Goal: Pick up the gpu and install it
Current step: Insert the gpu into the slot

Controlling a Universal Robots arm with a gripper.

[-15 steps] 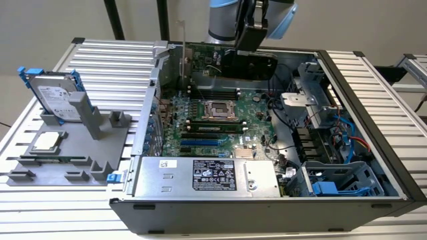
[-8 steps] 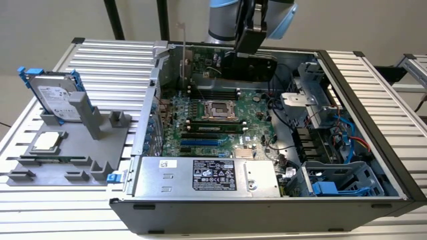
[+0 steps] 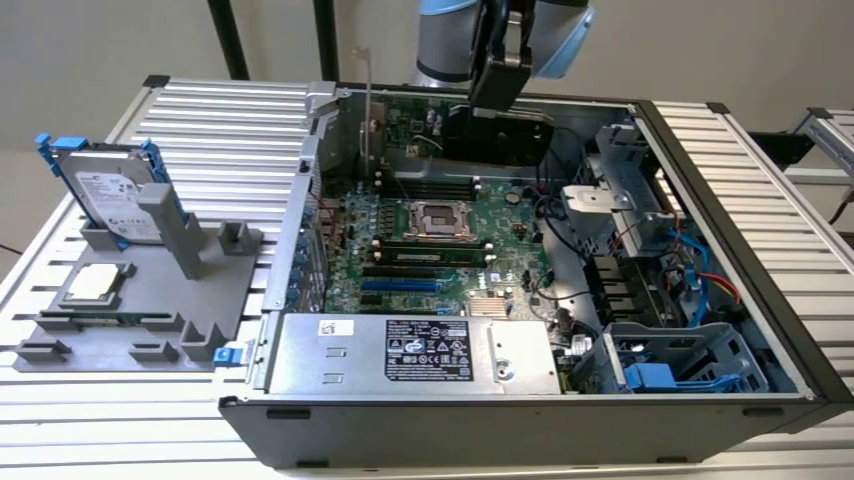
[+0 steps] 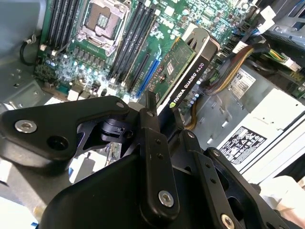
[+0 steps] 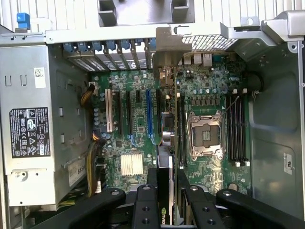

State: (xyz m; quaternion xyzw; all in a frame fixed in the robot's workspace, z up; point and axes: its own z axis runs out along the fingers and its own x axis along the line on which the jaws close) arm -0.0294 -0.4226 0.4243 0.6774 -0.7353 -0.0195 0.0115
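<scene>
- Tool on the grey arm is clamped on the gpu, a thin green circuit-board card with a black cooler block, held on edge over the green motherboard.
- In the exterior view the tool sits at 12 o'clock of the open black computer case, with the gpu hanging under it above the case.
- In the first wrist view the gpu runs edge-on between the tool fingers, its silver metal bracket above the case's rear slot row; it is not seated in a slot.
- Empty silver processor socket lies near the case centre.
- Grey fixture tray at 9 o'clock on the desk holds a silver hard drive with blue side rails, standing up, and a small square silver processor chip.
- Silver power supply box at 6 o'clock inside the case.
</scene>
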